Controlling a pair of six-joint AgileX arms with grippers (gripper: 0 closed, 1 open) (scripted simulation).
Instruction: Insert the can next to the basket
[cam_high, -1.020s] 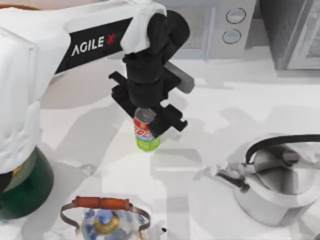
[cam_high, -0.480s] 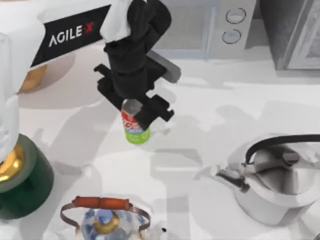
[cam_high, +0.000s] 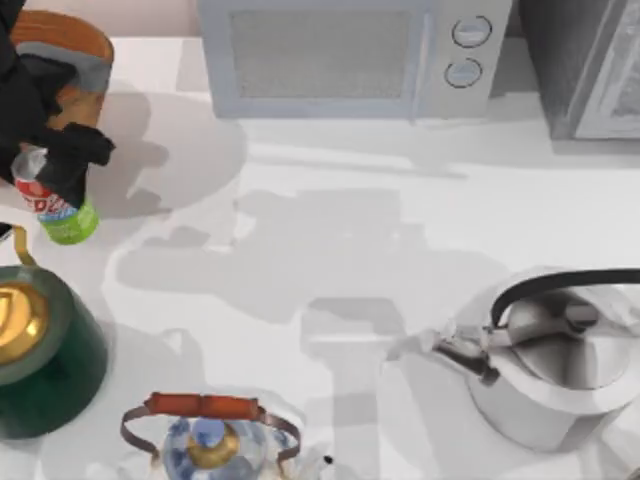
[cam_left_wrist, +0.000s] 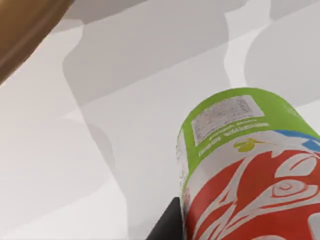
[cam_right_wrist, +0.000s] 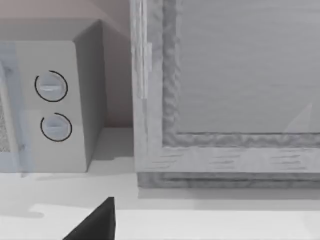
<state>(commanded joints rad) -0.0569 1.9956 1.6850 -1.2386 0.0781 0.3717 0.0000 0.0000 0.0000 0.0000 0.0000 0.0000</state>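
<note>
Holding the can clamped in the left gripper above the table, just beside the basket at top-view left; transport judged done, lowering and release outstanding.

Kitchen counter; microwave, kettle

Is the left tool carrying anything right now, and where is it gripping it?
Yes: the left tool holds the can by its upper part near the silver top, the green bottom free, beside the basket at the table's left.
</note>
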